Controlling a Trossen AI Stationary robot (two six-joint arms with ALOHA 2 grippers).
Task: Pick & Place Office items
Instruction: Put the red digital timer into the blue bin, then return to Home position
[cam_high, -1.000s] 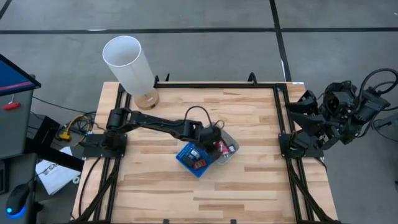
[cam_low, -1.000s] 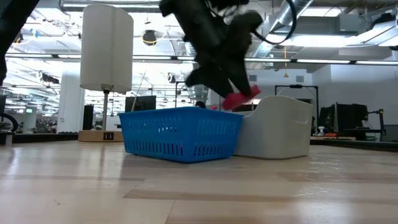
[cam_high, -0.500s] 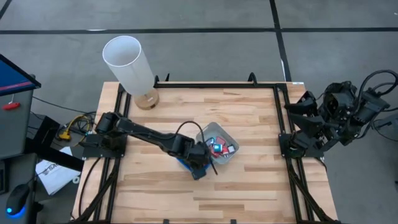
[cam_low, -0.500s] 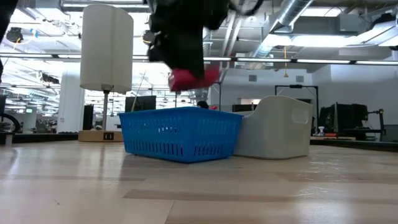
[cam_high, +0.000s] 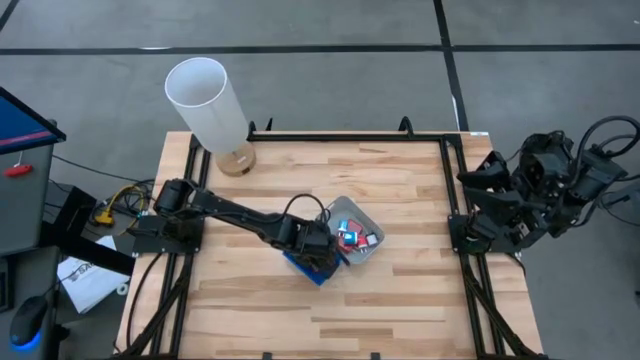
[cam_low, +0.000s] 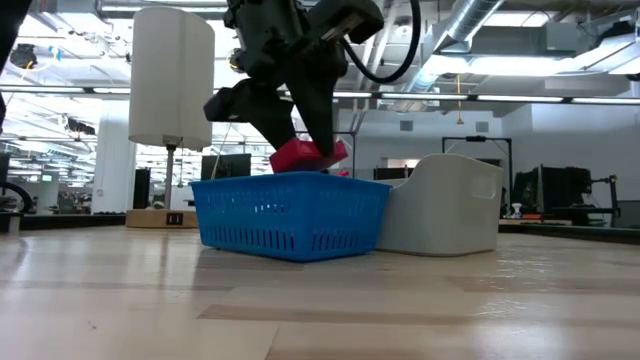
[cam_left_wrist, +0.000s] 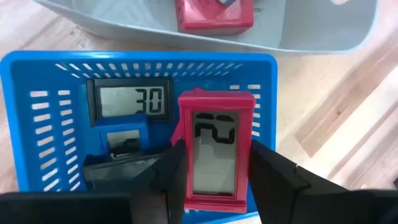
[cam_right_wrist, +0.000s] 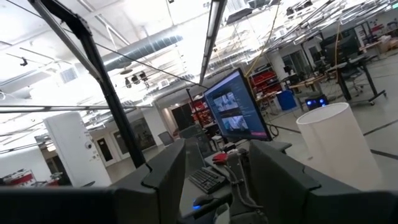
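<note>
Wooden table (cam_high: 400, 190), apparently open-plan workshop

Red timer (cam_left_wrist: 216, 150) with grey screen; blue slotted tray (cam_left_wrist: 43, 118); clear-grey tray (cam_left_wrist: 323, 37); pale wood table (cam_high: 400, 290).

Left claw (cam_left_wrist: 214, 180) clamped, right arm folded away

trays: two sitting mid-table, touching, mesh tray (cam_high: 305, 262) left-near, solid tray (cam_high: 362, 232) right-far | red timer (cam_left_wrist: 127, 101) held in left claw above mesh tray | cylinder (cam_high: 208, 100) standing far-left
</note>
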